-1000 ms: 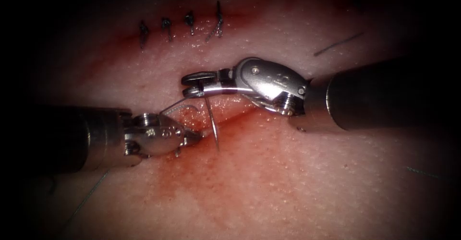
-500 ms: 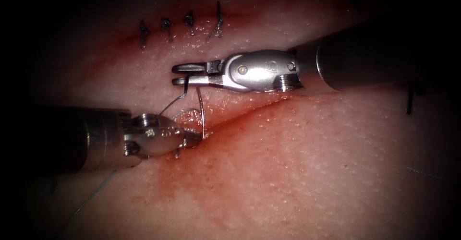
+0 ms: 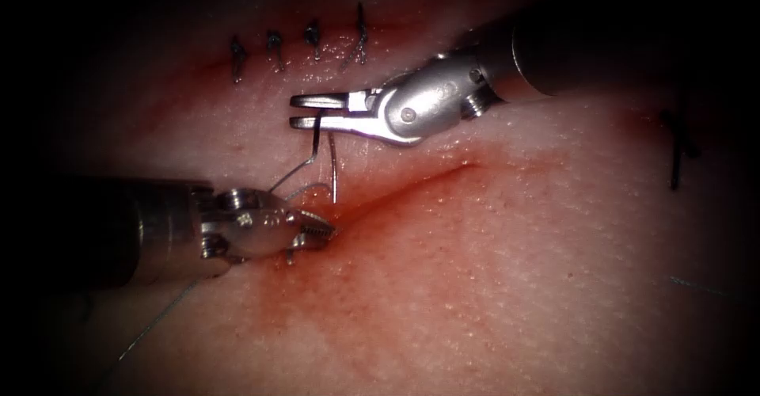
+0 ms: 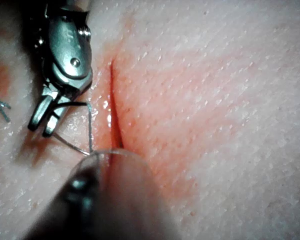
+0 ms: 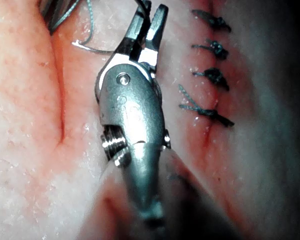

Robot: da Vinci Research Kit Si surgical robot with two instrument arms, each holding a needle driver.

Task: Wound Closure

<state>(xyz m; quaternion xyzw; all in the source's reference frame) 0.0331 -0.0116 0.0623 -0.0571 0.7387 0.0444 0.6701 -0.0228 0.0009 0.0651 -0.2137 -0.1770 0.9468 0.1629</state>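
Observation:
My right tool (image 3: pixel 294 112) sits above the left end of the cut (image 3: pixel 412 186), its jaws shut on the curved needle (image 3: pixel 333 170) near one end. The needle hangs below the jaws with its free end just over the tissue (image 3: pixel 491 285), not in it. In the left wrist view the needle (image 4: pixel 90 127) hangs beside the right tool (image 4: pixel 42 125). Thread (image 3: pixel 293 173) loops from the needle towards my left tool (image 3: pixel 324 231). That tool lies at the cut's left end with its toothed jaws open and holding nothing. The right wrist view has the right tool (image 5: pixel 152 12) beside the cut.
Several dark finished stitches (image 3: pixel 313 38) lie in a row behind the right tool, also in the right wrist view (image 5: pixel 212 75). Another dark stitch (image 3: pixel 677 154) sits far right. Thread (image 3: pixel 150 329) trails off lower left. Red fluid (image 3: pixel 372 285) stains the tissue around the cut.
The right tool has swung up and left, lifting the needle away from the cut. The left tool's jaws, shut at the cut's left end before, have opened.

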